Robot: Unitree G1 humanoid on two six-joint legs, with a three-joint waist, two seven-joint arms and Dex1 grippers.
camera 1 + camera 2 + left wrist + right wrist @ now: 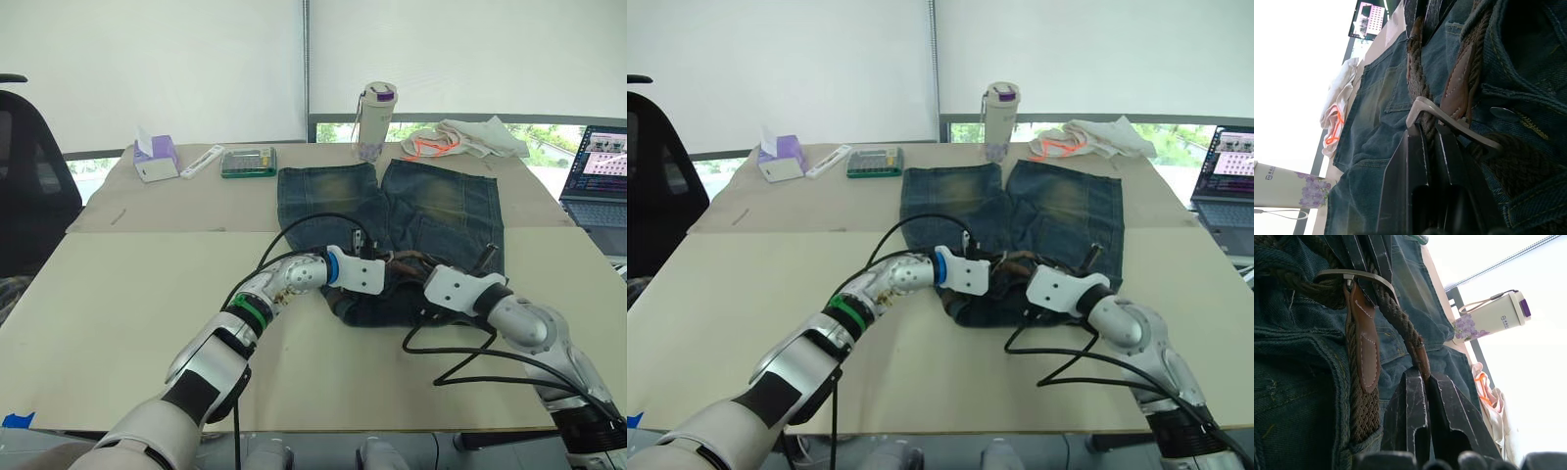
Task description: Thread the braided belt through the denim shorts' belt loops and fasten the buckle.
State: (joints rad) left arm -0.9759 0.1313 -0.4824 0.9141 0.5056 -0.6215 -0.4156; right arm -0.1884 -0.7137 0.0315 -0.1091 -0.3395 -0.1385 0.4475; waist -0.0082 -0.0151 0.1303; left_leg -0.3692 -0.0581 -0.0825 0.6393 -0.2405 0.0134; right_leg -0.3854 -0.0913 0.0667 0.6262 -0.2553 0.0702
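Observation:
The denim shorts lie flat on the table with the waistband toward me. The braided belt lies along that waistband between my two grippers. My left gripper is shut on the braid right beside the buckle, a silvery frame with a brown leather tab next to it. My right gripper is shut on the belt's thin leather-tipped end. In the right wrist view the braid dips under a fold of denim. I cannot make out single belt loops.
A flowered bottle, a white cloth with orange cord, a calculator and a tissue box stand along the far edge. A laptop is at the right. Black cables trail near my right arm.

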